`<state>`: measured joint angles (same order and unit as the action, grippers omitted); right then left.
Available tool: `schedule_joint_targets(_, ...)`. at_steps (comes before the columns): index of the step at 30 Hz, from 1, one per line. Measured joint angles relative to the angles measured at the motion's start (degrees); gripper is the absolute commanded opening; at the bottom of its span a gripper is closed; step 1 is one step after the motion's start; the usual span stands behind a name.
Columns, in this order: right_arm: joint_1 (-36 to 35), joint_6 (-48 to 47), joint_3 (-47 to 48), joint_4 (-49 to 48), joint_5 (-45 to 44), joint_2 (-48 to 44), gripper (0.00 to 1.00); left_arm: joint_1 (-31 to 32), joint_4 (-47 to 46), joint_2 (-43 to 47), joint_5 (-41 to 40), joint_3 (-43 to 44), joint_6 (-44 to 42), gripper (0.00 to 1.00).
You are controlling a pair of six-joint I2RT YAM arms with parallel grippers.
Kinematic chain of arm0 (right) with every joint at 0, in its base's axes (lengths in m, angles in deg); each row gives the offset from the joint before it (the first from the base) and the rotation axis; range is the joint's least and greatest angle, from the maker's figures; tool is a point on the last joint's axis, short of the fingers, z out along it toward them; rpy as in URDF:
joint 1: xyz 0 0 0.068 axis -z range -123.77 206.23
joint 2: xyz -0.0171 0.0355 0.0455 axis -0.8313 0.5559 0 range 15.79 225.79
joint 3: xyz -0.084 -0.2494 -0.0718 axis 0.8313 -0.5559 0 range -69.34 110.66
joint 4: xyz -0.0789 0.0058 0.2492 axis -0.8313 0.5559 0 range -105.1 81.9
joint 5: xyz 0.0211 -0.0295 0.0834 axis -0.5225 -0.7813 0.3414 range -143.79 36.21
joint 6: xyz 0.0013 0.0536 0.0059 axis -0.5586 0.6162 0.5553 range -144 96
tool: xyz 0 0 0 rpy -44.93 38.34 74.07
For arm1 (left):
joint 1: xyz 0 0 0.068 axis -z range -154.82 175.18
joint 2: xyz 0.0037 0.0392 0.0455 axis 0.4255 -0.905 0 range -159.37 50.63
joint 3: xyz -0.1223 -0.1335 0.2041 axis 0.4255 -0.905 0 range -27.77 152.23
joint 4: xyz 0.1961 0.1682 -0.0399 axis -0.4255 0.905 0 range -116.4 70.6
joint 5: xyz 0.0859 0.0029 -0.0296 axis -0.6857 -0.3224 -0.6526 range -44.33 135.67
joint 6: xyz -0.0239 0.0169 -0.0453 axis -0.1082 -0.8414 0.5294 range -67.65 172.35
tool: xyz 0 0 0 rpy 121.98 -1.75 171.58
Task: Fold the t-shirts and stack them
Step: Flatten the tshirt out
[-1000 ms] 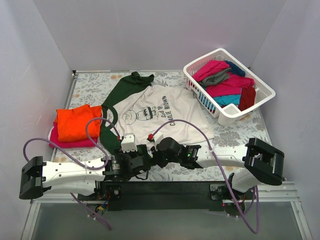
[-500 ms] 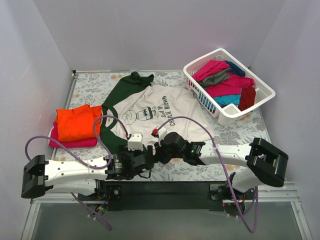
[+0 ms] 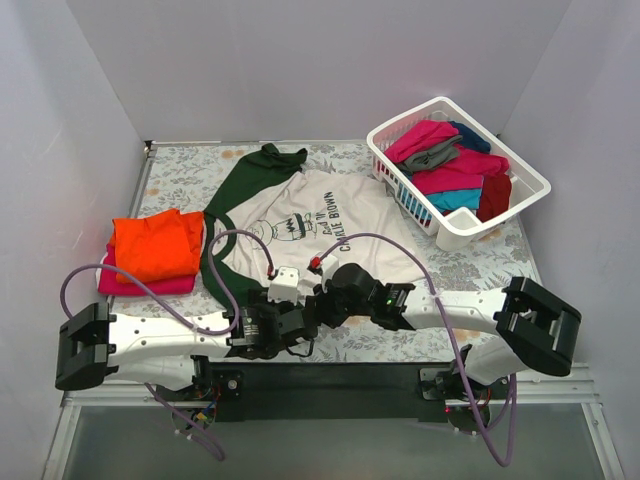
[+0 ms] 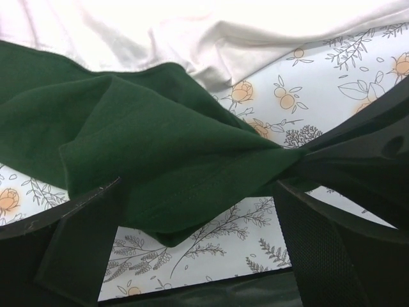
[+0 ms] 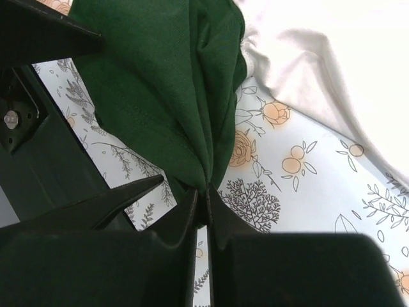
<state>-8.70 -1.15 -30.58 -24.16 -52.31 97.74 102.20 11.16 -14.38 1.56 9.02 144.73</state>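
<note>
The cream-white t-shirt (image 3: 335, 225) with dark green sleeves lies spread print-up in the middle of the table. My right gripper (image 5: 206, 192) is shut on the bunched end of its near green sleeve (image 5: 166, 83), low over the floral cover. In the top view it (image 3: 320, 300) sits at about the middle of the shirt's near edge. My left gripper (image 4: 199, 192) is open right beside it, with the same sleeve (image 4: 160, 153) lying between its fingers (image 4: 77, 243); it also shows in the top view (image 3: 298, 315). A folded orange t-shirt (image 3: 155, 245) lies on a magenta one (image 3: 150, 285) at the left.
A white slatted basket (image 3: 418, 210) at the back right holds several crumpled shirts (image 3: 455, 170) in magenta, grey, teal, dark red and navy. The grey floral cover (image 3: 180, 175) spans the table. Grey walls close in on three sides. Purple cables loop over both arms.
Both grippers have shifted a little to the right along the shirt's near edge. The left gripper has closed in on the right one. The green sleeve end has moved with them.
</note>
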Motion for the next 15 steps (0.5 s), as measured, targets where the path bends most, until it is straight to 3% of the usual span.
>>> schedule_joint_targets(9,-0.09,0.09,-1.11,-0.31,1.29,-3.74,0.01,-0.42,3.08,-2.43,-0.98,1.75,2.64,0.91)
schedule_joint_targets(15,-0.02,0.07,-1.18,-0.46,1.84,-3.87,0.01,-0.42,10.12,-9.64,-3.41,5.64,8.98,0.9)
